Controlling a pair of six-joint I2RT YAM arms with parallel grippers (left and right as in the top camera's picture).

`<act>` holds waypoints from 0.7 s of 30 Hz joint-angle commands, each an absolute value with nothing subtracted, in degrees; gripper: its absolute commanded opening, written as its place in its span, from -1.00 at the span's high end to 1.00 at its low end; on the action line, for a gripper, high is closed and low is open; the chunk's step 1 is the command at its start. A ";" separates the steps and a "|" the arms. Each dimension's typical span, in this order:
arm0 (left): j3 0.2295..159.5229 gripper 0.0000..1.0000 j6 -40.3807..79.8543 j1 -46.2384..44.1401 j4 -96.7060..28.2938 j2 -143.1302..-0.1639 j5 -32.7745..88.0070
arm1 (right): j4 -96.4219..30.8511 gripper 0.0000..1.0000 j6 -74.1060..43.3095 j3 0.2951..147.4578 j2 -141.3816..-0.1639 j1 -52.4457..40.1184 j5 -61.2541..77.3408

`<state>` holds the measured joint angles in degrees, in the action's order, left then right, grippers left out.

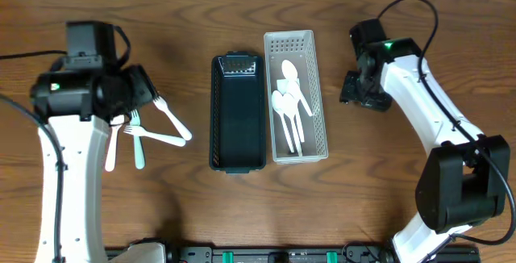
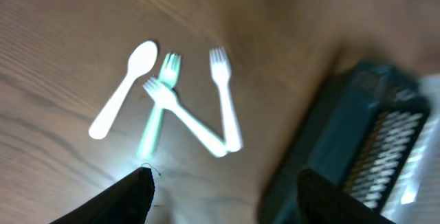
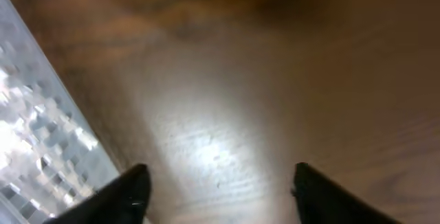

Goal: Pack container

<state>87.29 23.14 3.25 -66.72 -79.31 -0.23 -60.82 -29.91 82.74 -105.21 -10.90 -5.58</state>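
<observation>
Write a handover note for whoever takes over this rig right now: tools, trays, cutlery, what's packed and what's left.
Left tool: open, empty, above the loose cutlery on the table.
Right tool: open, empty, over bare wood just right of the white basket.
Done: several white spoons lie in the white basket.
Dark tray: next to the basket on its left, no cutlery in it.
Left to do: one white spoon, a teal fork and two white forks lie unpacked on the table, the forks overlapping. The forks probably go in the dark tray.
</observation>
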 commanded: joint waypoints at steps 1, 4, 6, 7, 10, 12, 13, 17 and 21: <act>88.20 -0.38 31.64 2.79 -67.37 -79.85 -0.45 | -59.48 -0.57 -29.98 82.63 -105.27 -7.62 -6.42; 88.20 -0.38 31.59 2.79 -65.76 -81.08 -0.45 | -57.76 -0.65 -29.95 82.63 -105.27 -3.77 -6.35; 88.20 -0.38 31.59 2.76 -64.53 -81.78 -0.51 | -56.51 -0.69 -29.93 82.63 -105.27 -0.69 -5.69; 88.14 -0.38 31.62 2.76 -63.79 -82.17 -0.47 | -56.12 -0.71 -29.93 82.67 -105.27 0.71 -5.58; 87.96 -0.38 32.32 2.76 -61.39 -84.09 -0.45 | -54.96 -0.74 -28.97 82.76 -105.27 4.84 -5.52; 87.92 -0.38 33.93 2.76 -61.12 -86.48 -0.49 | -54.30 -0.79 -27.42 82.83 -105.27 7.16 -5.52; 87.92 -0.38 34.92 2.76 -61.10 -87.99 -0.49 | -53.89 -0.82 -26.33 82.83 -105.27 8.08 -5.54; 87.88 -0.38 40.23 2.76 -60.66 -94.43 -0.49 | -52.73 -0.93 -22.55 82.83 -105.27 10.24 -5.56; 87.88 -0.38 42.76 2.66 -58.72 -100.44 -0.03 | -52.31 -0.95 -21.54 82.83 -105.27 10.55 -5.76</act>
